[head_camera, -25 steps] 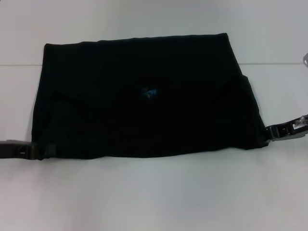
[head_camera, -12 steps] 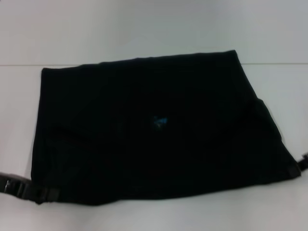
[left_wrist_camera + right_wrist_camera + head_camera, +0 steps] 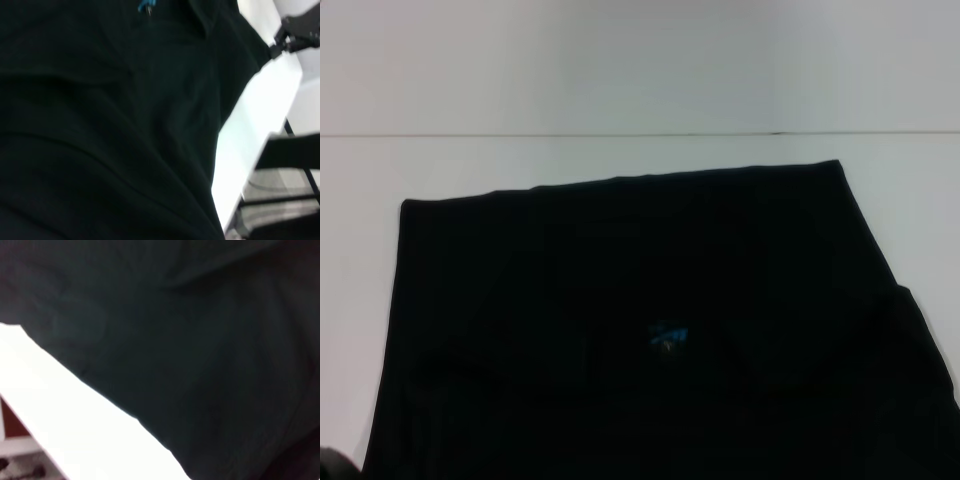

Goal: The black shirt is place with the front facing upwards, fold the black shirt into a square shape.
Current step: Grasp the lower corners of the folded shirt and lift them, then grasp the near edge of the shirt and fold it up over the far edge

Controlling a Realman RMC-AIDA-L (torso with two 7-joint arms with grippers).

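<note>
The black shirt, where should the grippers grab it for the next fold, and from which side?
Probably the black shirt by its two near corners, one gripper coming in from each side. It lies flat and wide on the white table, so only edges and corners offer cloth to pinch.

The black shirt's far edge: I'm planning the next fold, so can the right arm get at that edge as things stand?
Probably yes. The black shirt has its far edge lying flat and uncovered on the white table, with nothing beside it. The right gripper shows only in the left wrist view, at the shirt's side.

white table [image 3: 620,90] with a thin dark seam line [image 3: 620,134] across
</note>
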